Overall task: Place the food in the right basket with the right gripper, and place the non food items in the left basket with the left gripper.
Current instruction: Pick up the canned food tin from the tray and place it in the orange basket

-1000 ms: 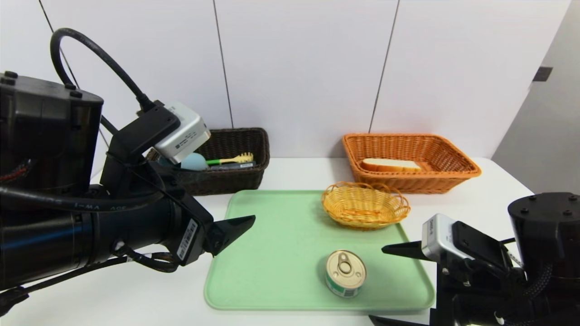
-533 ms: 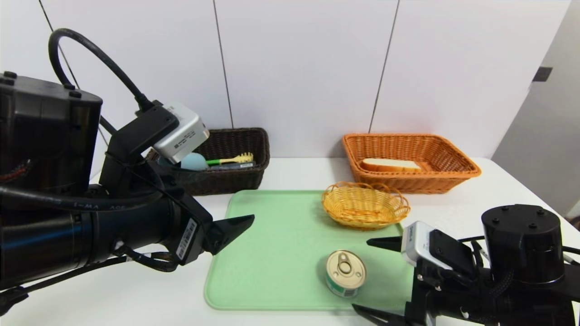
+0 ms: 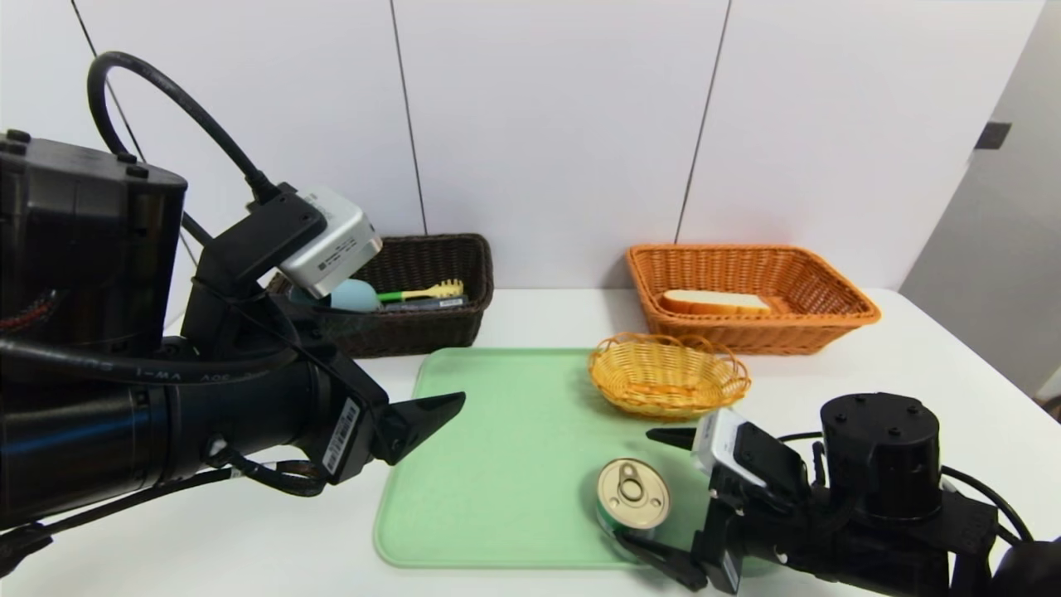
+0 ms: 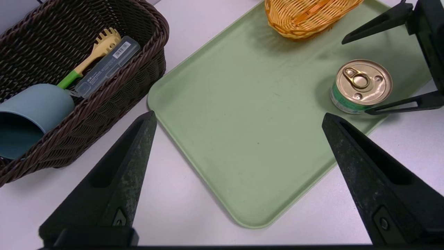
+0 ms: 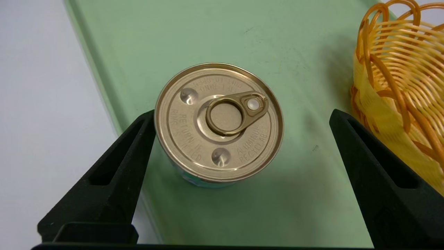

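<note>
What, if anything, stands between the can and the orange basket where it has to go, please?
The small yellow basket stands on the tray's far part, roughly between the can and the orange basket, so the right claw should probably lift over it.

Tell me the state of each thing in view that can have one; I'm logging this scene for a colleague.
Right gripper: open, by the can
Left gripper: open, beside the tray
Can: upright, lid sealed, on the tray
Blue cup: tipped on its side in the dark basket
Wicker basket: upright, empty
Orange basket: upright, bread inside
</note>
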### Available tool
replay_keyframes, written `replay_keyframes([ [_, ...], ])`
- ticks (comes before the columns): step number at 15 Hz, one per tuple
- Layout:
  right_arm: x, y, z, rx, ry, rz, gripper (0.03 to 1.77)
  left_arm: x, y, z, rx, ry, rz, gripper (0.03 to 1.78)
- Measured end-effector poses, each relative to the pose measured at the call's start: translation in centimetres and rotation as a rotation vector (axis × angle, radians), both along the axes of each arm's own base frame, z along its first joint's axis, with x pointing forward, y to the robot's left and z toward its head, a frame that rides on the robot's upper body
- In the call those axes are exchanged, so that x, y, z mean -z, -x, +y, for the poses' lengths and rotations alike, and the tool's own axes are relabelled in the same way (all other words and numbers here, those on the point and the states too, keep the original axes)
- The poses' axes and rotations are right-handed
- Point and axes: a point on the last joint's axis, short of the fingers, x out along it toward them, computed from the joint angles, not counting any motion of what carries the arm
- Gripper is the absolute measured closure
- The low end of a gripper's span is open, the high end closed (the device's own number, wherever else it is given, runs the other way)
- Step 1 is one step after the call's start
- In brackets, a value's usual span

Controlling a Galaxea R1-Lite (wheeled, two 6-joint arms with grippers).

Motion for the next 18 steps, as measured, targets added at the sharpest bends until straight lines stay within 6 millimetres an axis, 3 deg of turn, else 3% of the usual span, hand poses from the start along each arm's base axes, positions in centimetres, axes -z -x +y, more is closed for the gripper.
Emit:
replay_keyframes([
  [10,1.4,-0.4,0.3,0.019,-0.008,0.071,0.10,0.1,-0.1,0.0,-0.002,-0.001,0.004,0.12],
  [11,1.4,-0.4,0.3,0.018,-0.006,0.072,0.19,0.1,-0.1,0.0,-0.002,-0.002,0.004,0.12],
  [14,1.5,-0.4,0.3,0.017,-0.002,0.076,0.68,0.1,-0.1,0.0,-0.002,-0.003,0.006,0.12],
  [15,1.5,-0.5,0.3,0.018,-0.003,0.075,0.76,0.1,-0.1,0.0,-0.002,-0.003,0.005,0.12],
  [18,1.4,-0.5,0.3,0.016,-0.005,0.072,0.81,0.2,-0.1,0.0,-0.002,-0.004,0.007,0.12],
])
